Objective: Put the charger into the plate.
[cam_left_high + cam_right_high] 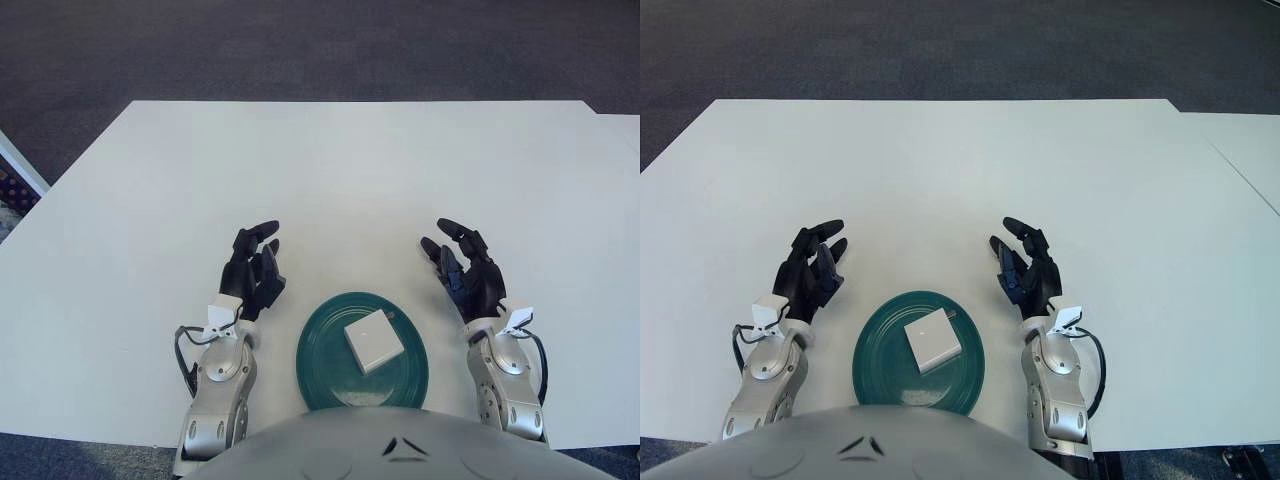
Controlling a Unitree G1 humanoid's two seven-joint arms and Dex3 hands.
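Observation:
A white square charger (374, 342) lies flat inside the dark green plate (322, 358) at the near edge of the white table. My left hand (254, 266) shows just left of the plate, fingers relaxed and spread, holding nothing. On the plate's right my right hand (463, 264) shows the same way, fingers open and apart from the plate. Neither hand touches the charger.
The white table (340, 180) stretches far ahead and to both sides. A second table edge (1250, 150) adjoins at the right. Dark carpet lies beyond. My own body (390, 445) covers the plate's near rim.

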